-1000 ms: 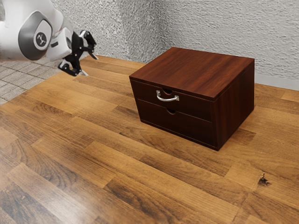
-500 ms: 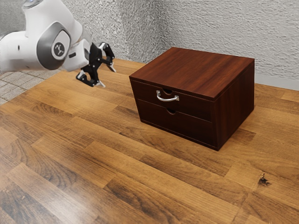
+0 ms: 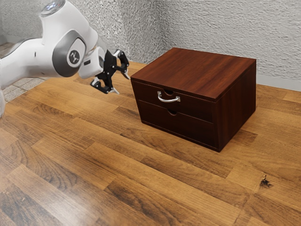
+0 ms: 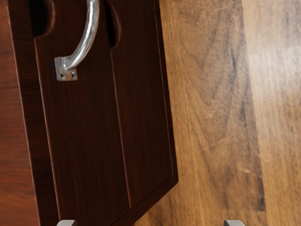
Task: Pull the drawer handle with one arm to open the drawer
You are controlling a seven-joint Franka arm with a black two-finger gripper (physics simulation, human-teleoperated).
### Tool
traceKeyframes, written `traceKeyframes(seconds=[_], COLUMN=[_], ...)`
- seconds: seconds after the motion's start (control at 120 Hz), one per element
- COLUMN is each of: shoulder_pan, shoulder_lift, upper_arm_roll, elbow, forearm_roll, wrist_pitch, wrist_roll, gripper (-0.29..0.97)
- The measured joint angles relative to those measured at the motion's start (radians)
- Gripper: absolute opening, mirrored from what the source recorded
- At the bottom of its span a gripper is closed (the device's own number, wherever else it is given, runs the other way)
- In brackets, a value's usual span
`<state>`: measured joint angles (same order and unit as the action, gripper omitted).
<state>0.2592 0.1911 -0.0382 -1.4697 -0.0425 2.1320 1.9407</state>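
Exterior view: glossy wood-plank floor [image 3: 117, 160] w/ grey tiles [image 3: 19, 87] at the exterior view's left; rough grey walls [image 3: 225, 23] meet in a corner behind the cabinet [image 3: 197, 70]. Dark mark [image 3: 265, 181] on planks. Top drawer [image 3: 193, 106] sits flush, handle [image 3: 168, 99] on its front. Pincer [image 3: 122, 84] spread wide, holding nothing, near cabinet corner, apart from handle.

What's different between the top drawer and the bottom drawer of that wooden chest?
The top drawer carries a curved silver handle; the bottom drawer has no handle, just a dark notch at its upper edge. The top drawer sits right under the top of the chest; the bottom drawer sits just above the floor. They share the same dark reddish wood, and both look shut, with their fronts flush.
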Motion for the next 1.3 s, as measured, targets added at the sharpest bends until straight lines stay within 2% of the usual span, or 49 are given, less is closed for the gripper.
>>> traceKeyframes(seconds=[0.517,1.3], shoulder_pan=[-0.002,-0.059], shoulder_lift=[0.033,0.111], upper_arm_roll=[-0.064,-0.094], elbow=[-0.003,0.002], forearm_roll=[0.001,0.003], wrist_pitch=[0.012,0.044], wrist_roll=[0.001,-0.002], gripper=[0.37,0.37])
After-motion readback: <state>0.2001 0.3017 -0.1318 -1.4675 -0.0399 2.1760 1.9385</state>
